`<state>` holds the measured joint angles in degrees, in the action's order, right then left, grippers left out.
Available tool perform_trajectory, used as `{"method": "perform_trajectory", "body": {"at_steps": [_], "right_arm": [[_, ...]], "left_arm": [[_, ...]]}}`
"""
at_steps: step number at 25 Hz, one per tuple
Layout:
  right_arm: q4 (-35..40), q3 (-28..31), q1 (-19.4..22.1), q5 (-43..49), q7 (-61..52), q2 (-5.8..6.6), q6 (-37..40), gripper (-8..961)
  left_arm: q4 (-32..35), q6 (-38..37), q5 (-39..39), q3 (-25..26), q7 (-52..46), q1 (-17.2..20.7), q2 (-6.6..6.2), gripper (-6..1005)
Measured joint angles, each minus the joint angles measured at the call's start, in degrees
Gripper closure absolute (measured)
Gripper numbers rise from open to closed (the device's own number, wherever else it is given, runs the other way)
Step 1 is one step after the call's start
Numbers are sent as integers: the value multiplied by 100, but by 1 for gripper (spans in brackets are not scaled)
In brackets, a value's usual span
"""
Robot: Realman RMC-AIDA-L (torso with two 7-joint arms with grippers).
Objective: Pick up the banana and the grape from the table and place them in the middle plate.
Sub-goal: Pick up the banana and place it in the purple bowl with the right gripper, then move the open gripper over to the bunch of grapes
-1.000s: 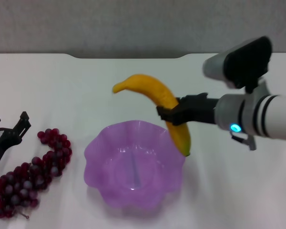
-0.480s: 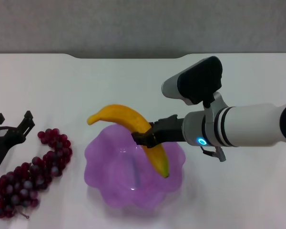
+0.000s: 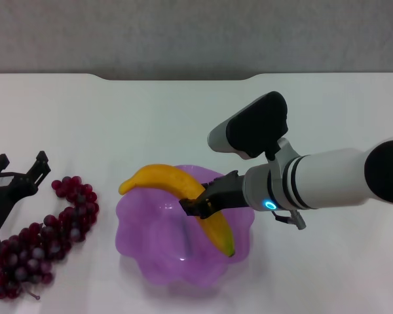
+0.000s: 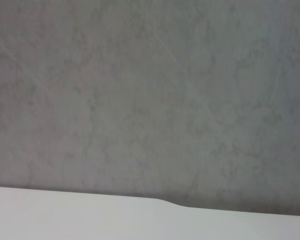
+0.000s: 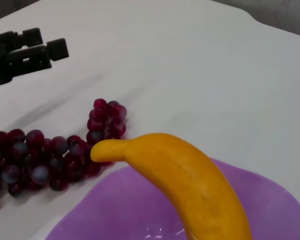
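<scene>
On the white table [image 3: 118,118], the right gripper [image 3: 198,204] pinches the banana [image 3: 183,196] over the purple plate [image 3: 144,261]; the grape bunch [image 3: 49,235] waits beside the spread left gripper [image 3: 16,180].

No legible text or labels

Plain grey mottled wall [image 3: 183,33] behind, white table [image 3: 150,118] with a notched far edge, soft even light, faint shadows
</scene>
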<state>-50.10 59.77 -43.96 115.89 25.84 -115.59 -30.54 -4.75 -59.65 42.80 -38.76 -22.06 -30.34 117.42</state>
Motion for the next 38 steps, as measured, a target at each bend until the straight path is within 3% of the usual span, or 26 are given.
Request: {"method": "perform_trajectory", "body": {"at_steps": [11,14,16,23,28,32,38], "right_arm": [[-45,-257,1,64,43,3,328,297],[-165,-256,93,74,273,17,475,161],[-320,-182,301,77,564,34,647,71],[-1219,674,1793,43,1806,47,1480,59],[-1278,984,2420,31,2041,45,2098,61],[-812,694,2586,58,2165,37,3242,63],[178,-489,2537,49,1953,37,5532,64]], "left_arm": [[-6,-3,1,25,-20,23,0,192],[-14,-3,1,30,-13,29,0,193],[-18,-4,1,33,-10,46,-2,193],[-6,-44,-5,35,-38,93,-6,194],[-3,-43,-10,36,-36,99,-9,195],[-3,-54,-9,35,-41,99,-9,196],[-6,-47,-8,35,-41,99,-9,197]]}}
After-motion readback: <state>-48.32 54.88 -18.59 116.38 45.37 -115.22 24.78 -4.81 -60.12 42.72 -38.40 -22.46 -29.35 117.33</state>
